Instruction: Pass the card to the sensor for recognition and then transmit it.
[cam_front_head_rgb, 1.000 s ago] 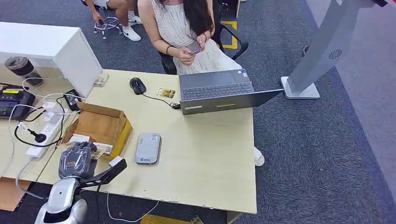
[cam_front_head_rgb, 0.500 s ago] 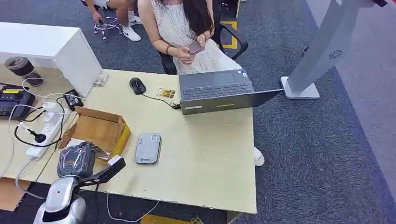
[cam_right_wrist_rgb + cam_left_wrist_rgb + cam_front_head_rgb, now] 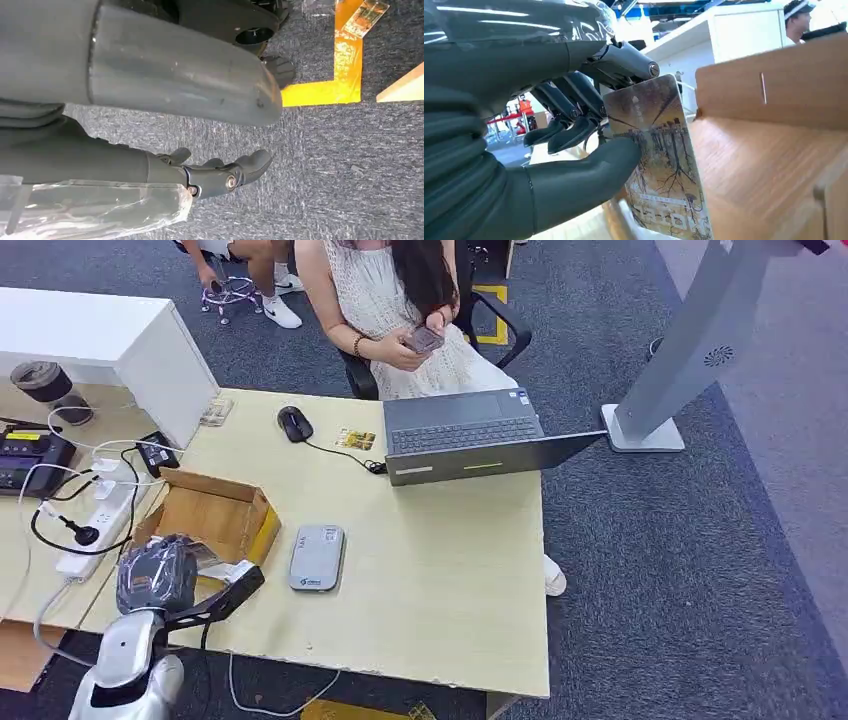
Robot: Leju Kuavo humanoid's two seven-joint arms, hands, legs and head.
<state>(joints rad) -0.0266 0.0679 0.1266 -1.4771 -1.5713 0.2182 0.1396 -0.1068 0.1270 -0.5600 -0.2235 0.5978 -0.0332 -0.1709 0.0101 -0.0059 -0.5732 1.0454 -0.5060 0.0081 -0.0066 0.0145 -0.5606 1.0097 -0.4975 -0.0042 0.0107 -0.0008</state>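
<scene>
Left hand (image 3: 569,130) pinching a printed card (image 3: 659,160) between thumb and fingers just above the open cardboard box (image 3: 205,512), grey sensor (image 3: 317,557) lying beside it, bare tabletop (image 3: 440,570) beyond, right hand (image 3: 220,175) hanging over carpet, fingers loosely apart, holding nothing

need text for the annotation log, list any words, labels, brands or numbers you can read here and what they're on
No text can be read in these pictures.
card pinched by the left hand: a printed strip near one end, too blurred to read.
grey sensor: small logos, too small to read.
laptop: a small sticker, unreadable.
standing panel: a round emblem, no letters.
</scene>
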